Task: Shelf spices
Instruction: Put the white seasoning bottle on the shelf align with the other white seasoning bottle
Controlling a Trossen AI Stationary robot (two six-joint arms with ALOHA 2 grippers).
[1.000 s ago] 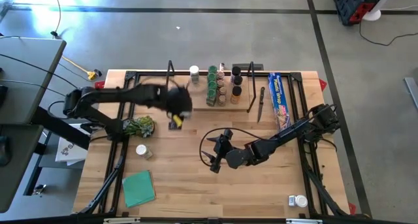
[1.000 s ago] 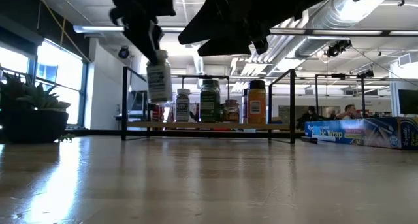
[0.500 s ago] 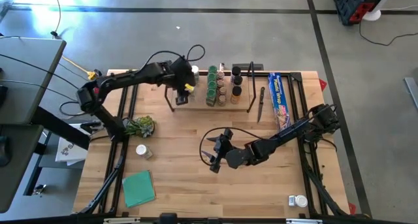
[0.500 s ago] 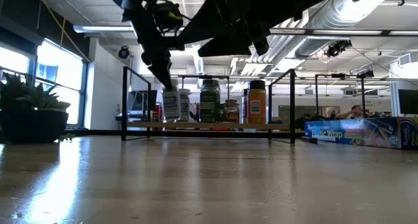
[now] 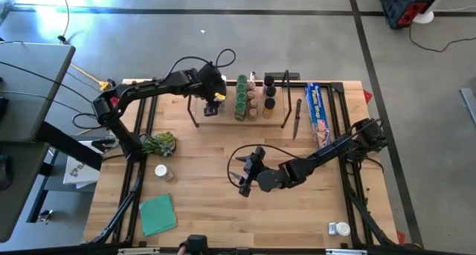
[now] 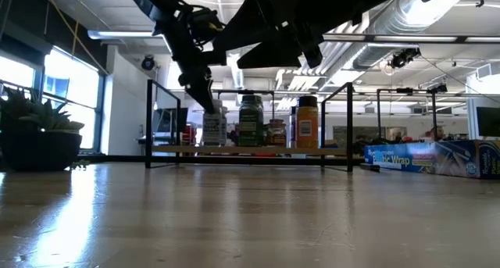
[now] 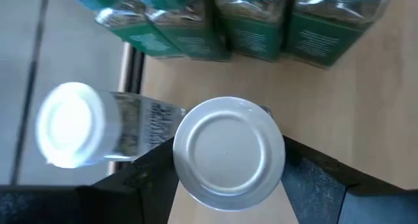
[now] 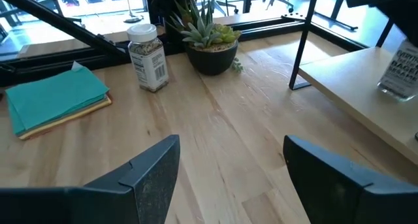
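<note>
My left gripper is over the left part of the shelf, opening around a white-lidded spice jar. In the low view that jar stands at the shelf's wooden board. Close beside it on the board is another white-lidded jar, with green-labelled jars further along. More jars fill the shelf's middle. My right gripper hovers open over the table's middle, touching nothing. One loose jar stands on the table near the left side. Another lies at the near right corner. My left gripper has the jar loosely between its two fingers, one on each side of the body just under the white lid. The fingers come from above, pointing down. The jar is upright, and in the low view its base is level with the shelf board.
A potted plant and a flat teal square sit on the table's left side. A blue wrap box and a dark knife lie right of the shelf. Bare wood stretches across the near middle.
My left gripper carried the jar from above the table near the shelf's left end toward the far edge and right, over the shelf. It came down, so the jar that hung high now sits at the board. The grip began to open.
</note>
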